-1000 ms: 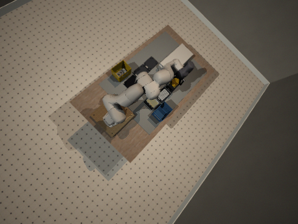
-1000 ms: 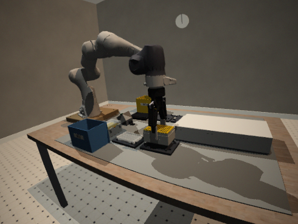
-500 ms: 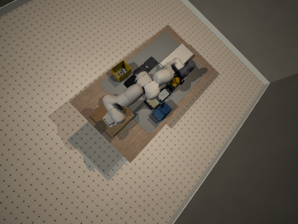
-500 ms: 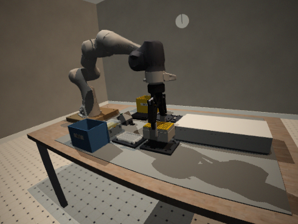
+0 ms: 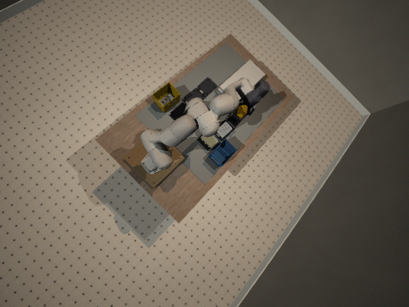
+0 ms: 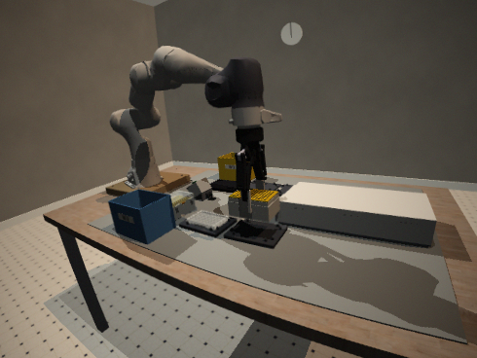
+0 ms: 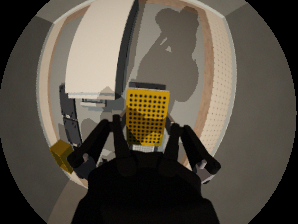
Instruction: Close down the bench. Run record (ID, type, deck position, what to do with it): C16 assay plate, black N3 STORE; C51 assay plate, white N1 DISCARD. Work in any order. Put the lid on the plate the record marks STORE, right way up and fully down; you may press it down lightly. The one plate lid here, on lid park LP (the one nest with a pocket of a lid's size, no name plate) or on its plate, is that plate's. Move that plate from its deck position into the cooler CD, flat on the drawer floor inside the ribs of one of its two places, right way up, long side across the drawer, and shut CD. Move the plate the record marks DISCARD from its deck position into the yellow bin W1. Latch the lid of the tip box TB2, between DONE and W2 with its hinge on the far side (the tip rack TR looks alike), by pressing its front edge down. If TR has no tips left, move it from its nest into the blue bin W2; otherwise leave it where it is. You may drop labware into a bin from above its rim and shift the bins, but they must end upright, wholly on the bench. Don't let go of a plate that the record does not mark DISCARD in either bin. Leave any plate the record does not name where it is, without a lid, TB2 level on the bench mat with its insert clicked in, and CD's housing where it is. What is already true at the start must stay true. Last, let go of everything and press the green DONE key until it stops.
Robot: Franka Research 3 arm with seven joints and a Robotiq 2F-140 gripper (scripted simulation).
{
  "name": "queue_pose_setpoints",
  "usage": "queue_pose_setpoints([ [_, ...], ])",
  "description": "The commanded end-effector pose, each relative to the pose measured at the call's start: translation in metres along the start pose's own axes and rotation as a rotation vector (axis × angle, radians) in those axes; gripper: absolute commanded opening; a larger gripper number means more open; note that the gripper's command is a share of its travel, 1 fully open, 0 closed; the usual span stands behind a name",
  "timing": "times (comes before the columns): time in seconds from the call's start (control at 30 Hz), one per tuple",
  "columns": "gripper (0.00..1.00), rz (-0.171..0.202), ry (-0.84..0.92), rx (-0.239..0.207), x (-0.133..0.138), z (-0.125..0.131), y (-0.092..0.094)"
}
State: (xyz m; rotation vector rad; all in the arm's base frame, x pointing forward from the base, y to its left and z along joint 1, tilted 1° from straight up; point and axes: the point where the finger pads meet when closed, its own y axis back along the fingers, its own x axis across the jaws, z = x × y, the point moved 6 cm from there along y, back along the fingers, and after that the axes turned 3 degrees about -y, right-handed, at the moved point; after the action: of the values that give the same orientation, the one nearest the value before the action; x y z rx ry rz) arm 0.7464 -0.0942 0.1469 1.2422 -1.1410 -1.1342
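My gripper (image 6: 250, 194) is shut on the tip rack TR (image 6: 254, 205), a grey box with a yellow perforated top. It holds the rack upright a little above its black nest (image 6: 255, 232). In the wrist view the rack's yellow top (image 7: 147, 117) sits between the two fingers. From overhead the rack (image 5: 242, 110) shows beside my wrist. The blue bin W2 (image 6: 141, 215) stands to the left at the front of the mat. The tip box TB2 (image 6: 181, 198) stands behind it. The yellow bin W1 (image 6: 229, 166) stands at the back, with a pale thing inside it (image 5: 166, 99).
The long white-topped cooler CD (image 6: 360, 211) lies shut just right of the rack's nest. A white plate (image 6: 208, 221) sits in a black nest between the blue bin and the rack's nest. My arm's base stands at the table's far left.
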Motion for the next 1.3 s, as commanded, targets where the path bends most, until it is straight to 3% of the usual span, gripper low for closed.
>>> queue_pose_setpoints([
  [0.0, 0.0, -0.001, 0.005, -0.001, -0.001, 0.0, 0.008],
  [1.27, 0.0, -0.001, 0.005, -0.001, -0.001, 0.0, 0.053],
])
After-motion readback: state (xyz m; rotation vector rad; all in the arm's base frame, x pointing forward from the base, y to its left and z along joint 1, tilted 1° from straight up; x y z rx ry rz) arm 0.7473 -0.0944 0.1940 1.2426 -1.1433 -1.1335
